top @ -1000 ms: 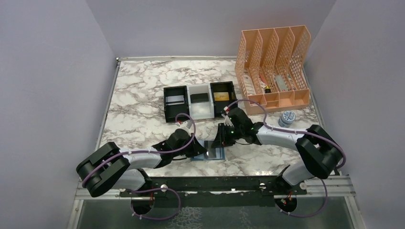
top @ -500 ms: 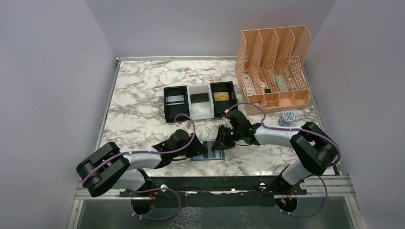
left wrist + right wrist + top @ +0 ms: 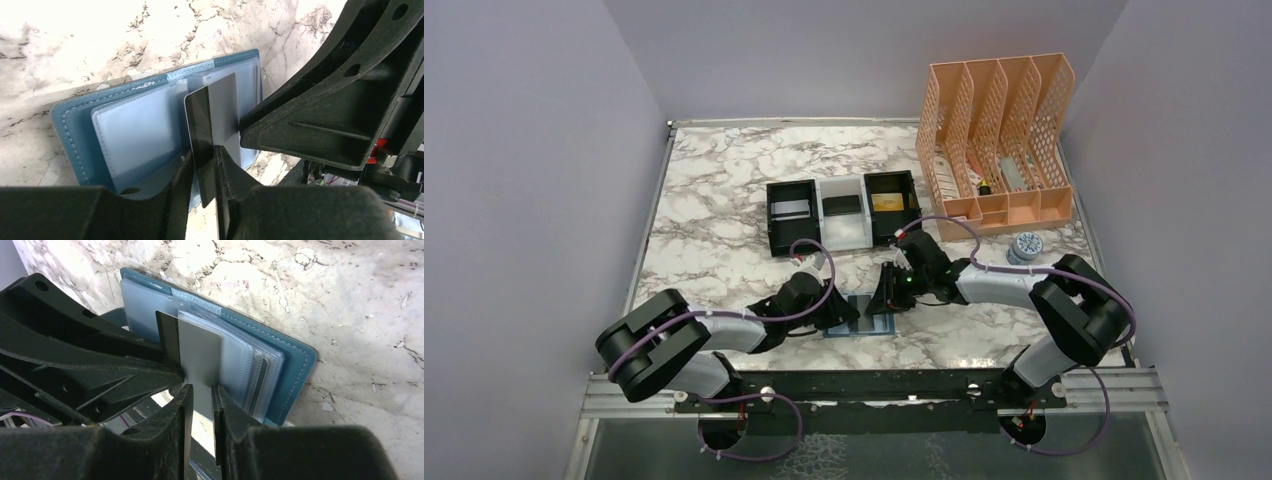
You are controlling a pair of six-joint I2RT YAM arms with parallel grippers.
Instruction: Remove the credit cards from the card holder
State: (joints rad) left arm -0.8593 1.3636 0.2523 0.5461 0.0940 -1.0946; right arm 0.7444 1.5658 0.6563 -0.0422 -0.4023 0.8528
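Marble-patterned table: the card holder lies open at the centre, close to the near edge, with its light-blue pockets facing up between the two arms. One silvery-grey card with a dark stripe lies nearly flat over the holder. The left gripper and right gripper each show fingers a narrow gap apart with this card between them. Whether either clamps it cannot be told. Further cards sit in the holder's pockets.

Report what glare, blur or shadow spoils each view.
Left wrist: marble table blown out white, its own fingers dark and soft. Right wrist: card holder crisp, near fingers blurred. Top external: even light, card holder small and partly hidden.
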